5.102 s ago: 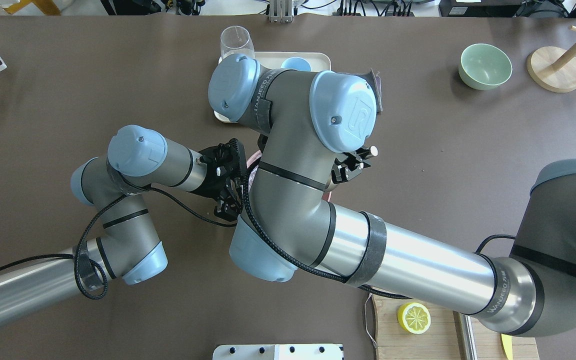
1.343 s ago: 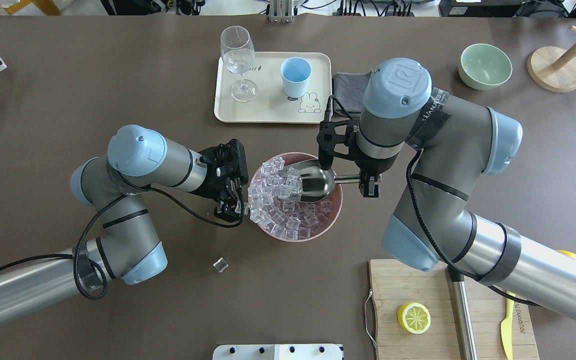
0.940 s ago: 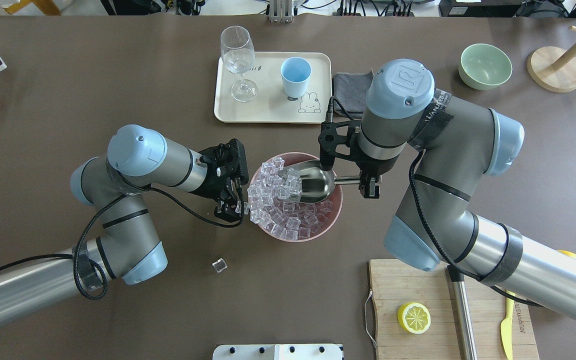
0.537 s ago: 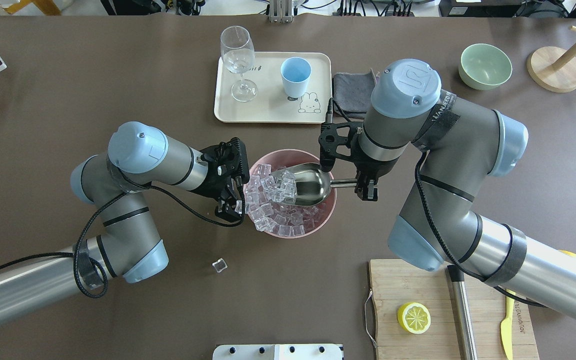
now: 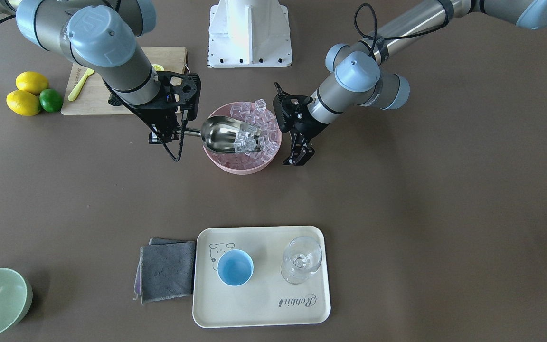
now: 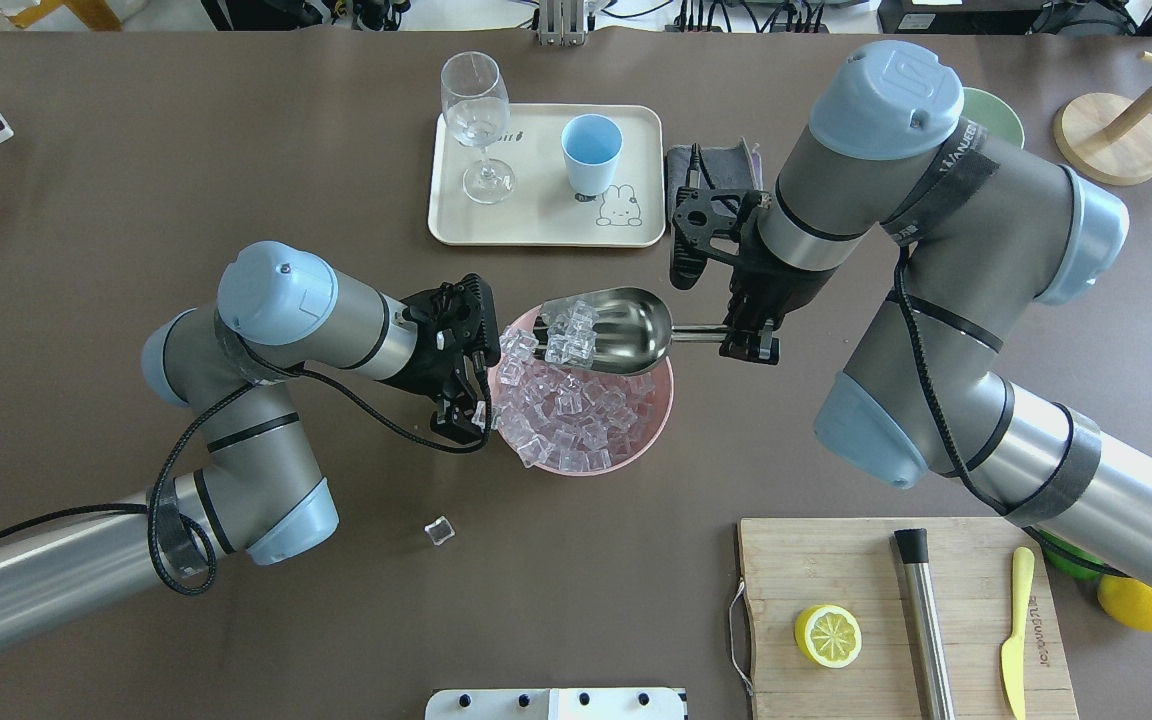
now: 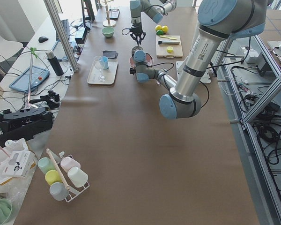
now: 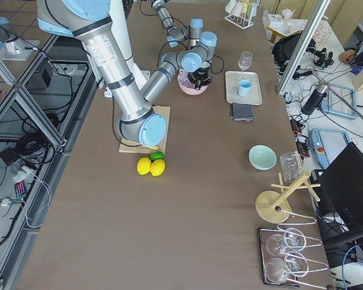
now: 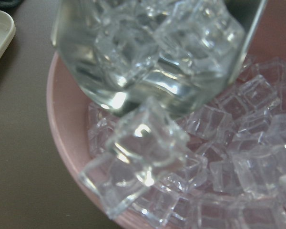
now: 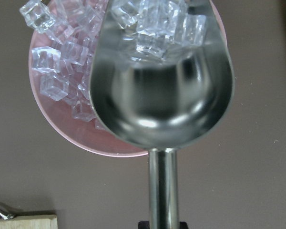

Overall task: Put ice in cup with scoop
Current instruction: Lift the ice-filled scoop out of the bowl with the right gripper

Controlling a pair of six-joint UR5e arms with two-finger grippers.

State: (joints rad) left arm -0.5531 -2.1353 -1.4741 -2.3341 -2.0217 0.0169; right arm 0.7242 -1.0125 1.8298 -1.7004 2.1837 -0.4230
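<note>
My right gripper (image 6: 751, 335) is shut on the handle of the steel scoop (image 6: 626, 325). It holds the scoop level over the far side of a pink bowl (image 6: 661, 400). Several clear ice cubes (image 6: 568, 330) lie at the scoop's front; the right wrist view shows them (image 10: 157, 24) in its trough (image 10: 162, 95). More ice (image 5: 259, 118) fills the bowl. My left gripper (image 6: 466, 420) is open, right at the bowl's left rim. The light-blue cup (image 6: 591, 150) stands upright on a cream tray (image 6: 536, 225) beyond the bowl and looks empty in the front view (image 5: 235, 267).
A wine glass (image 6: 476, 110) stands on the tray left of the cup. A grey cloth (image 6: 706, 170) lies right of the tray. One stray ice cube (image 6: 440, 530) lies on the table. A cutting board (image 6: 896, 570) holds a lemon half, a steel cylinder and a yellow knife.
The scoop was pushed into the ice, sliding the bowl left toward my left gripper. It has now risen out of the bowl with ice in it. The left gripper stayed put.
</note>
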